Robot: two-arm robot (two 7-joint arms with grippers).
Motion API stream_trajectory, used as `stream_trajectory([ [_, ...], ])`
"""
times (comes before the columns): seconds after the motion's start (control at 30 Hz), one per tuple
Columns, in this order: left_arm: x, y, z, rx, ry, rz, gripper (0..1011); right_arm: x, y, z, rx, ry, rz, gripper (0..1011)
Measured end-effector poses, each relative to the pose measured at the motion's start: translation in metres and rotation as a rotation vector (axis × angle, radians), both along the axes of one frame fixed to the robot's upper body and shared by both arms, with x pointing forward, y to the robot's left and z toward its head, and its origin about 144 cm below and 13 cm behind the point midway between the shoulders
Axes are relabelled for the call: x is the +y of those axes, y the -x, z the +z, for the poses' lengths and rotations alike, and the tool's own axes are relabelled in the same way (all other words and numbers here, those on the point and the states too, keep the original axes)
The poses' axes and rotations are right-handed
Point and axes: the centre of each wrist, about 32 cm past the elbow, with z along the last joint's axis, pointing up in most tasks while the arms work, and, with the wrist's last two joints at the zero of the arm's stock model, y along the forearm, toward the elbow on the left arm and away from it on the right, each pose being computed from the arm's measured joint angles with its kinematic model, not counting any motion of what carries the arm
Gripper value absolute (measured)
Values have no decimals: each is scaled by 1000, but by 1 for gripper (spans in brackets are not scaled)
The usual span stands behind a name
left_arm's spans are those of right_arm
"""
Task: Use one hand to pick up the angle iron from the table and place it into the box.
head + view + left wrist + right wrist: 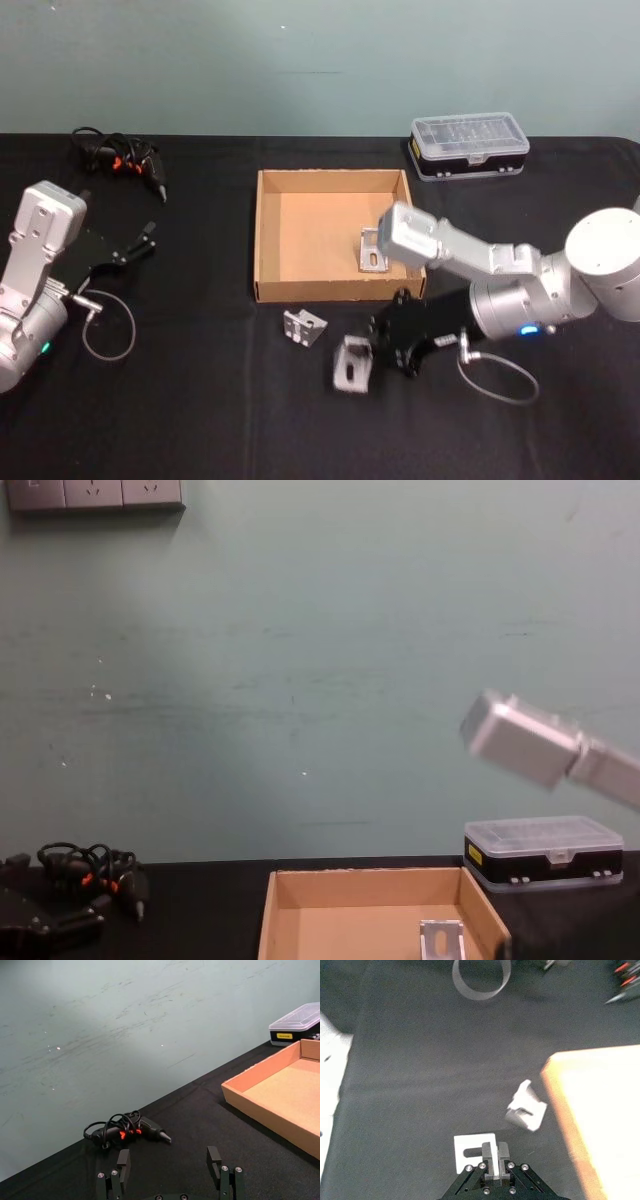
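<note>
My right gripper (374, 350) is in front of the box (268, 232), shut on an angle iron (351, 364) low over the black table (200, 400). In the right wrist view the fingers (503, 1152) pinch the upright flange of that angle iron (472, 1151). A second angle iron (304, 326) lies on the table just left of it, also seen as the loose angle iron (526, 1110). A third angle iron (373, 250) stands inside the box near its right wall, the one in the box (441, 940). My left gripper (169, 1166) is open, parked at the far left (137, 243).
A clear-lidded plastic case (468, 145) sits behind the box to the right. A tool with tangled black cables (120, 160) lies at the back left. The box's low front wall (335, 288) stands between the held angle iron and the box floor.
</note>
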Motion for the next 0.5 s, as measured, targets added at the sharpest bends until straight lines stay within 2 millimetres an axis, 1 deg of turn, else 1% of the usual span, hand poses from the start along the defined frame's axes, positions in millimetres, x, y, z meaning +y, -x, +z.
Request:
stream_trajectory([
  [0.1,0,0,0,0,0,0,1000,-2,2,5,-31,-50,-44,75],
  [0.23,0,0,0,0,0,0,1000,-3,6,13,-96,-142,-156,74],
  [0.5,0,0,0,0,0,0,1000,6,5,11,-146,-253,-358,75],
])
